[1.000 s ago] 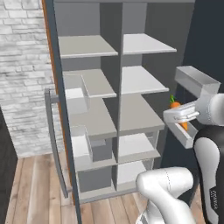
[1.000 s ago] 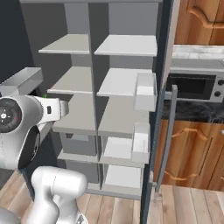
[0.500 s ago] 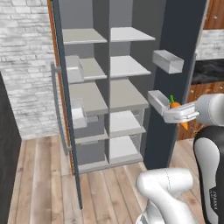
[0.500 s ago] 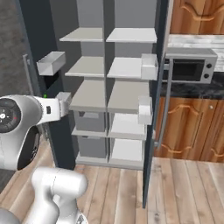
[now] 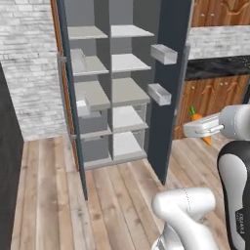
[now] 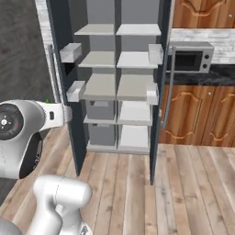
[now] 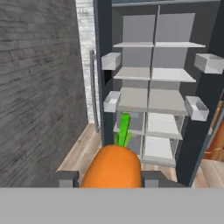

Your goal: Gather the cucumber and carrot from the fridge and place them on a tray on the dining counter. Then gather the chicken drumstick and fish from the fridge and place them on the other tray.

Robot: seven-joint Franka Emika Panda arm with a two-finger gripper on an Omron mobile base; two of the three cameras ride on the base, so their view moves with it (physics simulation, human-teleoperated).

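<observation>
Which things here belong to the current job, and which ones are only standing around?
Belong to the job:
- carrot, clamped in the gripper
- fridge, both doors open, shelves bare

Just standing around:
- microwave on the counter
- wooden cabinets
- brick wall

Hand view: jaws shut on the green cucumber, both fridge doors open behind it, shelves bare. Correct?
Not quite. The gripper holds an orange carrot with a green top, not a cucumber; the hand view shows it between the jaws. The left base view shows the same carrot at the gripper. The rest stands: both doors of the dark grey fridge are open and its shelves are bare.
</observation>
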